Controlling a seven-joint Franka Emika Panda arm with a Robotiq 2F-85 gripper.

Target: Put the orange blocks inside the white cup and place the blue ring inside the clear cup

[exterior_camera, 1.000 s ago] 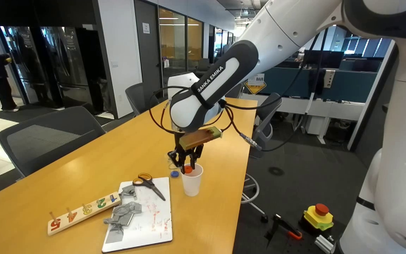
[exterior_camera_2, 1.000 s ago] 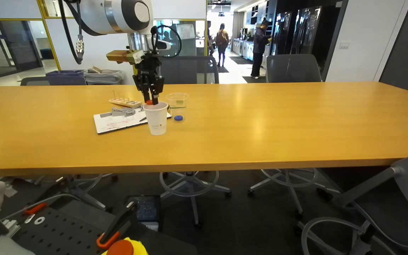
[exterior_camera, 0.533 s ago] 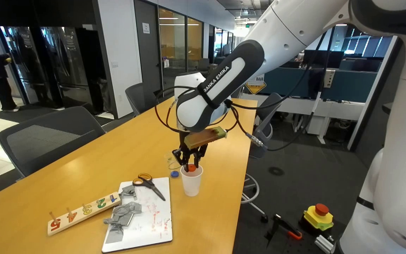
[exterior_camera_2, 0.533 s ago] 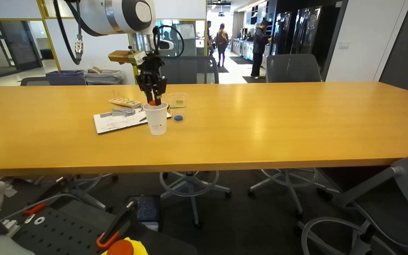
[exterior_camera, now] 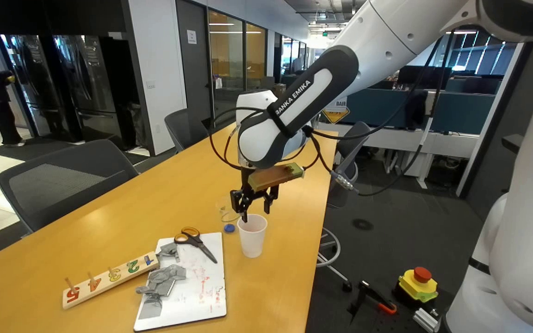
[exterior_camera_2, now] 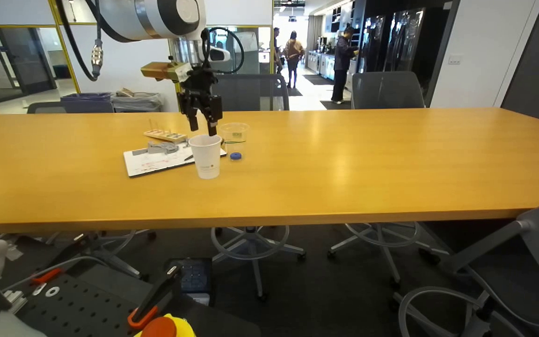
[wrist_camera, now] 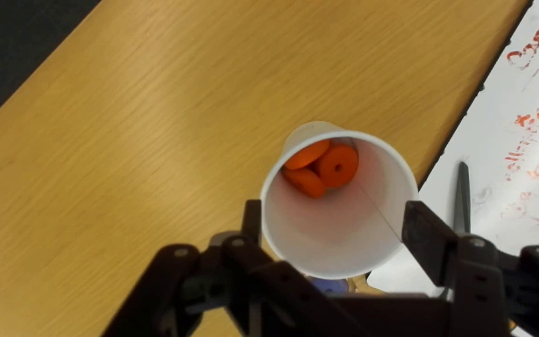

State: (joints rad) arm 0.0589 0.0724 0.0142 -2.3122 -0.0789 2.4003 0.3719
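Lying inside the white cup [wrist_camera: 339, 224]: three orange blocks [wrist_camera: 337, 157].

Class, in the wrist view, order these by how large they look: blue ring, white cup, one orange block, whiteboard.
1. Whiteboard, even cut off by the picture's edge
2. White cup
3. Orange block and blue ring, unranked: the ring is partly hidden, so its size is unsure
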